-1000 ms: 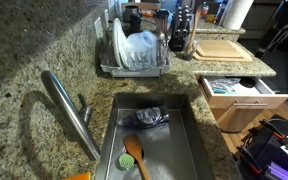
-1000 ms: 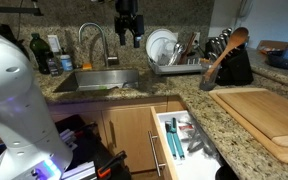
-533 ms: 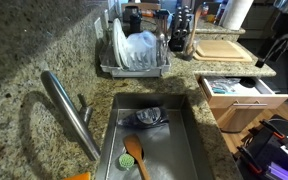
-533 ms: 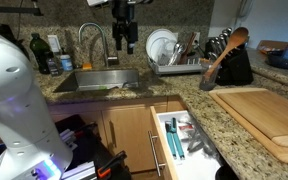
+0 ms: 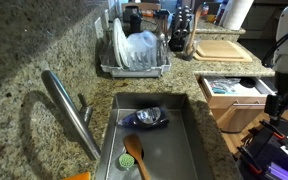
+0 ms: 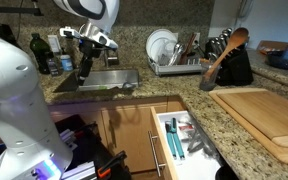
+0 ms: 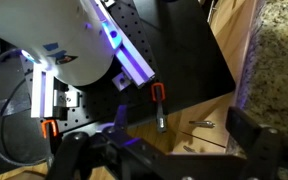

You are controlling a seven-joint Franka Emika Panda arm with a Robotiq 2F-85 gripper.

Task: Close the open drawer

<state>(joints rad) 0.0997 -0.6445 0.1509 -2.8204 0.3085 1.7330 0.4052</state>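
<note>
Wrist view: gripper (image 7: 164,148) fingers (image 7: 256,135) were spread apart, nothing between them. Drawer (image 5: 246,99) (image 6: 202,163) sat pulled out in both exterior views, gripper apparently well apart from it.

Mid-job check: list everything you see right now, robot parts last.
drawer: one, tan front, white inside, open below the counter
sink: one, steel, set in the granite counter
faucet: one, steel, beside the sink
wooden spoon: one, brown, lying in the sink
dish rack: one, holding white plates, on the counter
cutting boards: two, light wood, on the counter by the drawer
gripper: one, black, open, holding nothing
</note>
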